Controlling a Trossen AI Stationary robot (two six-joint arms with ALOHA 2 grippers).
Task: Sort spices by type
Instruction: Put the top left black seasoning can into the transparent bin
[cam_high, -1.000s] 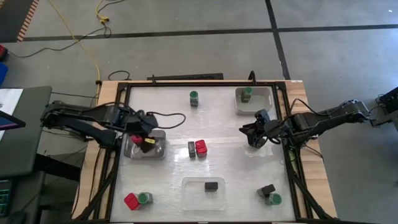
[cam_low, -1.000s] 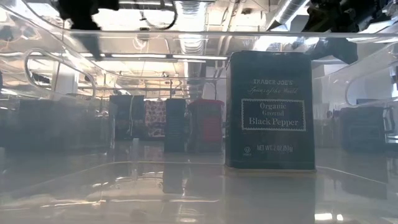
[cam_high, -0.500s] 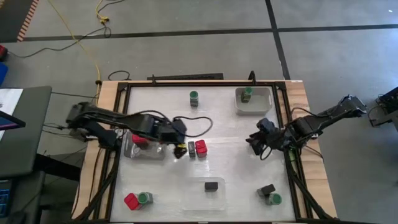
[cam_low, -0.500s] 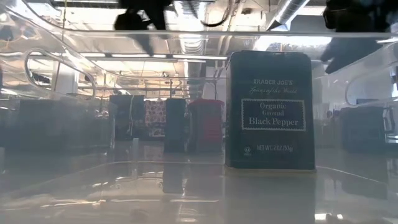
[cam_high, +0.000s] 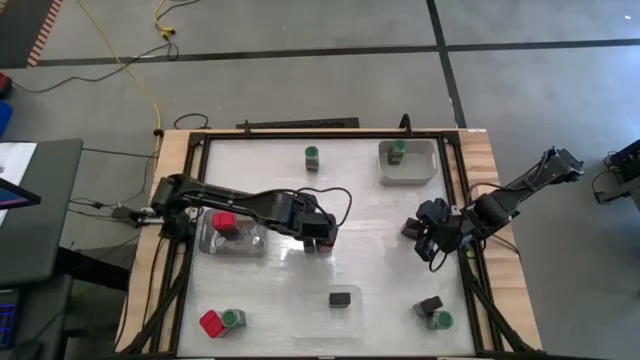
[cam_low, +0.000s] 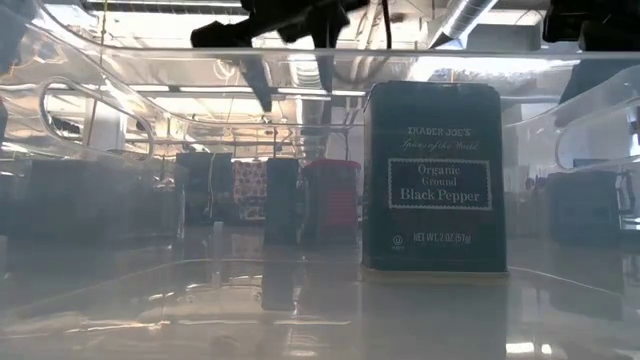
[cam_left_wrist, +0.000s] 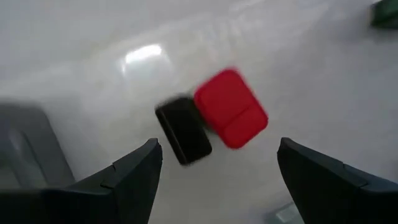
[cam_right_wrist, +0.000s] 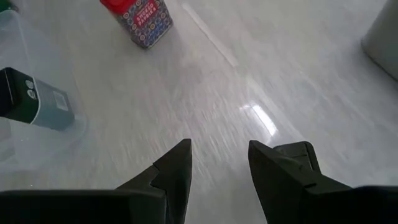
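My left gripper (cam_high: 316, 231) hangs open above the middle pair of spices, a black box (cam_left_wrist: 183, 129) and a red block (cam_left_wrist: 231, 116) standing side by side on the table. It touches neither of them. My right gripper (cam_high: 431, 238) is open and empty, over the table near the right edge. Another red block (cam_high: 224, 221) sits in the left grey tray (cam_high: 205, 243). A black pepper box (cam_low: 433, 175) stands in the near clear tray (cam_high: 305, 300). One green-lidded jar (cam_high: 398, 150) sits in the far grey tray (cam_high: 425, 172). Another jar (cam_high: 312, 157) stands alone.
A red block (cam_high: 210, 323) and a green jar (cam_high: 232, 318) stand at the near left corner. A black box (cam_high: 429, 304) and a green jar (cam_high: 442, 320) stand at the near right. A cable loops from the left arm over the table's middle.
My left gripper has travelled from above the left grey tray toward the table's right and now hangs over the middle black and red pair. The red block has stayed in the left grey tray. My right gripper has drifted toward the near and right edges.
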